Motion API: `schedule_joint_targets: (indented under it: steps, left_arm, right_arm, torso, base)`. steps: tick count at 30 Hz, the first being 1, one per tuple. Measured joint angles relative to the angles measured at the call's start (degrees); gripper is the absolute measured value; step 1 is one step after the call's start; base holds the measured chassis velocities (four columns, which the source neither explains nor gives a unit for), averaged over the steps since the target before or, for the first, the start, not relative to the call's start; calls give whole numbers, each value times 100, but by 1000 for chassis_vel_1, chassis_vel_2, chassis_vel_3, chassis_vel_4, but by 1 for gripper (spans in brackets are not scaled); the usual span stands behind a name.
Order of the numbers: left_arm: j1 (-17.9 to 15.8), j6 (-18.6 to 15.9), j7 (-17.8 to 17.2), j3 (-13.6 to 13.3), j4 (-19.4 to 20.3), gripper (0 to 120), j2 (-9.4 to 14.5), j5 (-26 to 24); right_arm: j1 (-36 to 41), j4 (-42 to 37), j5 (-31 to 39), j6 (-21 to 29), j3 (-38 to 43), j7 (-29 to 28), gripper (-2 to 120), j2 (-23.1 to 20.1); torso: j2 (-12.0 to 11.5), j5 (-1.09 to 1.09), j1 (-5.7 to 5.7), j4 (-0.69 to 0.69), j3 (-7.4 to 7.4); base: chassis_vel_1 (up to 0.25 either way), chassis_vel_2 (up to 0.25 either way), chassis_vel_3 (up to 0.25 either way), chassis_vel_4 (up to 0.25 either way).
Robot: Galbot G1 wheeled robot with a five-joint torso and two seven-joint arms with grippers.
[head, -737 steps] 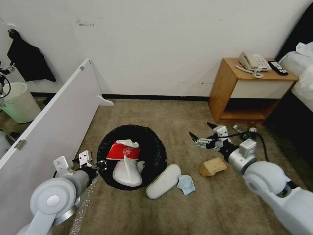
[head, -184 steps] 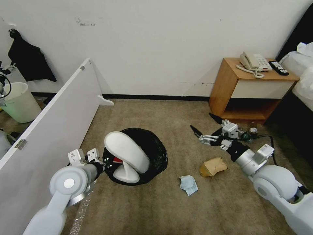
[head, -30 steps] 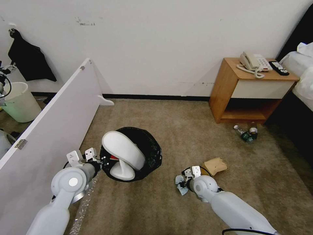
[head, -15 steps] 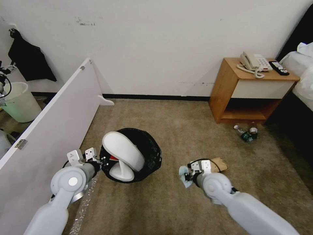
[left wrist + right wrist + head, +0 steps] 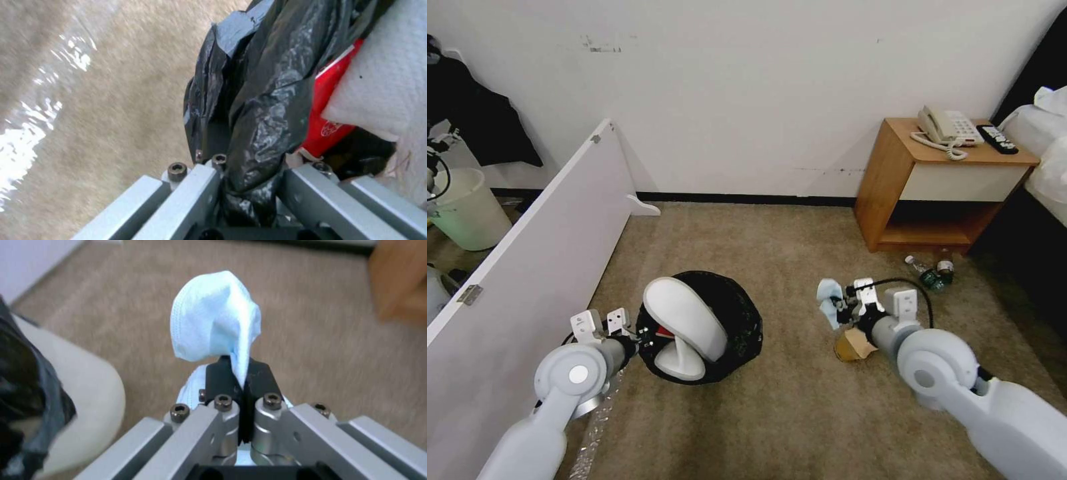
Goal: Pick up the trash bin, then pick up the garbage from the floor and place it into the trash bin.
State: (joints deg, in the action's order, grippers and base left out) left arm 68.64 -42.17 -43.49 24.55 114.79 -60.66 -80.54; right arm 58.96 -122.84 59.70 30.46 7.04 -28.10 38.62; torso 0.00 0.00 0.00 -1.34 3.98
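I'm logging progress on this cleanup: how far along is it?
Done: the left gripper holds the trash bin by its rim, with two white slippers and a red packet inside. In hand: the right gripper, jaws shut, holds the light-blue cloth above the carpet, not yet over the bin. Left: the brown cardboard piece and plastic bottles on the floor.

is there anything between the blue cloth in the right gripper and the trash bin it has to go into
Nothing on the carpet between them. The right gripper holds the light-blue cloth up off the floor, and the trash bin, held by the left gripper, is beside it. A white slipper sticks up across the bin's opening, partly covering it.
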Motion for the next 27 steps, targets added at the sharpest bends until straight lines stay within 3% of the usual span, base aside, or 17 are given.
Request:
schedule_joint_targets:
  steps: [4, 9, 12, 27]
  left_arm:
    - [-41, -1, -170, -64, 26, 0, 1, -209]
    - [-79, 0, -400, -272, 61, 0, -98, -362]
    - [-101, 0, -453, -391, 68, 0, -156, -366]
    - [-286, 1, -646, -1053, 94, 0, -413, -325]
  right_arm:
    - [13, -150, -309, -68, 143, 218, 0, -111]
    - [-8, -466, -868, -439, 439, 1200, 0, -300]
    - [-2, -573, -958, -616, 527, 1487, 0, -328]
    - [33, -887, -1186, -935, 363, 2226, 0, -208]
  torso:
    - [0, 0, 0, -1, 0]
    - [0, 0, 0, 0, 0]
    - [0, -1, 0, 0, 0]
    - [0, 0, 0, -1, 0]
  base:
    - [0, 0, 0, 0]
    - [0, 0, 0, 0]
    - [0, 0, 0, 0]
    - [0, 0, 0, 0]
